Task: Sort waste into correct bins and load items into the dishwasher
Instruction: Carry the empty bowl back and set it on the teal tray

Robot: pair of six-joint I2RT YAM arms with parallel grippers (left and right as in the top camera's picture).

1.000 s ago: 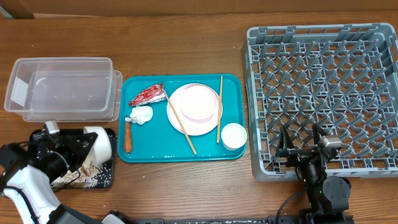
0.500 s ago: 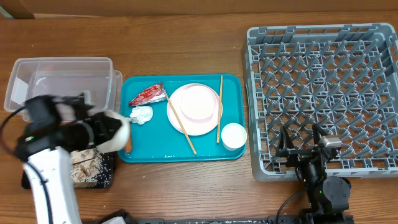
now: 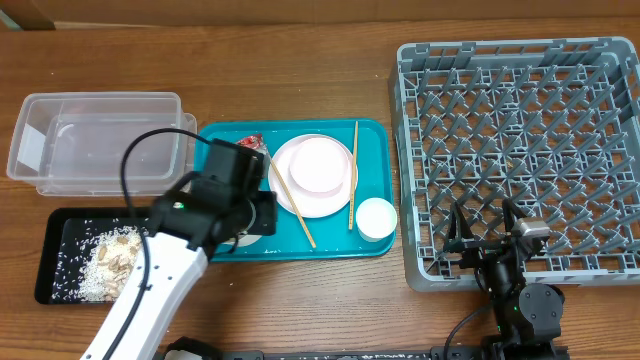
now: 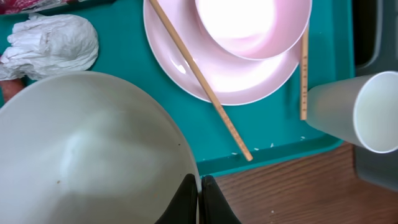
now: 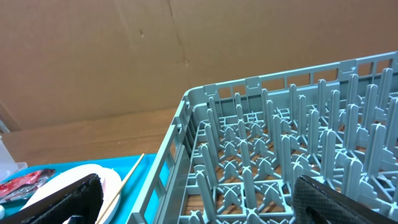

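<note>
My left gripper [image 4: 200,198] is shut on the rim of a white bowl [image 4: 87,149], held over the teal tray's [image 3: 370,135] left front part. Overhead, that left gripper [image 3: 258,222] covers the white tissue [image 4: 53,40] and part of the red-and-white wrapper [image 3: 250,143]. A pinkish plate [image 3: 300,200] carries a second bowl [image 3: 320,165], with chopsticks [image 3: 292,205] [image 3: 353,175] lying across the plate and a white cup [image 3: 376,218] beside it. Rice scraps [image 3: 110,255] lie in the black tray [image 3: 55,230]. My right gripper [image 3: 490,235] stands open at the grey dish rack's [image 3: 520,130] front edge.
The clear tub [image 3: 100,140] sits behind the black tray, left of the teal tray. A brown-handled utensil end [image 4: 7,90] shows by the tissue. In the right wrist view the right gripper [image 5: 199,205] faces the rack wall [image 5: 186,143], with brown cardboard behind.
My left arm swung right from over the black tray to over the teal tray, still holding the bowl. Rice scraps now lie in the black tray. The right arm stayed still.
</note>
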